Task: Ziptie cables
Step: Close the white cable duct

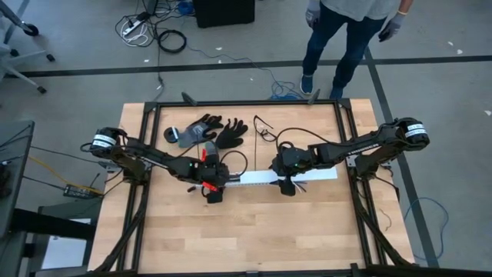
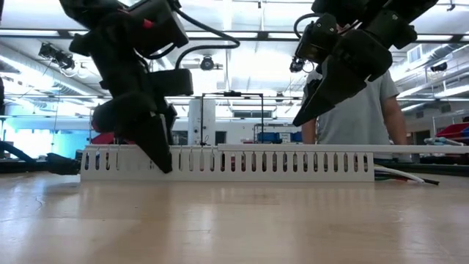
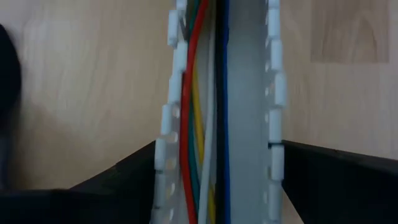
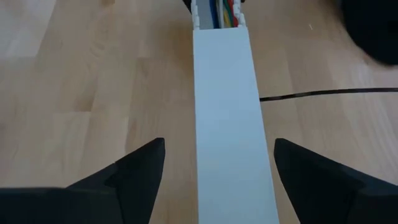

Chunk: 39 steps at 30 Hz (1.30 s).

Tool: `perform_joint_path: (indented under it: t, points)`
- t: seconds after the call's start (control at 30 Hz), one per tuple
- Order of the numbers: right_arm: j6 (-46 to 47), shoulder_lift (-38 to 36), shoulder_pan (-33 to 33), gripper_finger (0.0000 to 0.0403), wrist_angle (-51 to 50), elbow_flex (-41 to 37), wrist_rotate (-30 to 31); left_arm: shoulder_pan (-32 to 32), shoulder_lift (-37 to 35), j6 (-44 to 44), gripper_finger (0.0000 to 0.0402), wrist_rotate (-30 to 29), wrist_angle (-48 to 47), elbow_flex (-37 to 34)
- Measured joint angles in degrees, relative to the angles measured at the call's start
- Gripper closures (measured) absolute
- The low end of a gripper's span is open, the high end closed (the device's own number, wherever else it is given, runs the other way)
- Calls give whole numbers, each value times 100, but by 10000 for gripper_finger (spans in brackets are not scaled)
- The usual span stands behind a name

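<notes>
Carefully lowering left gripper [image 3: 217, 180], spread wide astride white slotted duct [image 3: 249, 93] with cables [image 3: 202, 112] lying between its fingers, while right gripper [image 4: 217, 177], equally spread, straddles flat white cover [image 4: 227, 106] beneath it; best kept centred, clear of wires.

Overhead, table-level and both wrist cameras share the slotted duct [image 1: 265, 179].
</notes>
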Motion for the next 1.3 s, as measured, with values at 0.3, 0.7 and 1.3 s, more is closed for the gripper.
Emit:
perform_joint_path:
  t: [0.3, 0.7, 1.3]
  points:
    - [-17, 0, 0, 168, 154, 0, 0, 0, 0, 15, 152, 43, 121, 0]
    - [-86, 0, 0, 362, 273, 0, 4, -2, 166, 6, 172, 14, 213, 26]
    - [298, 14, -127, 402, 815, -398, -10, -2, 184, -6, 172, 31, 242, 10]
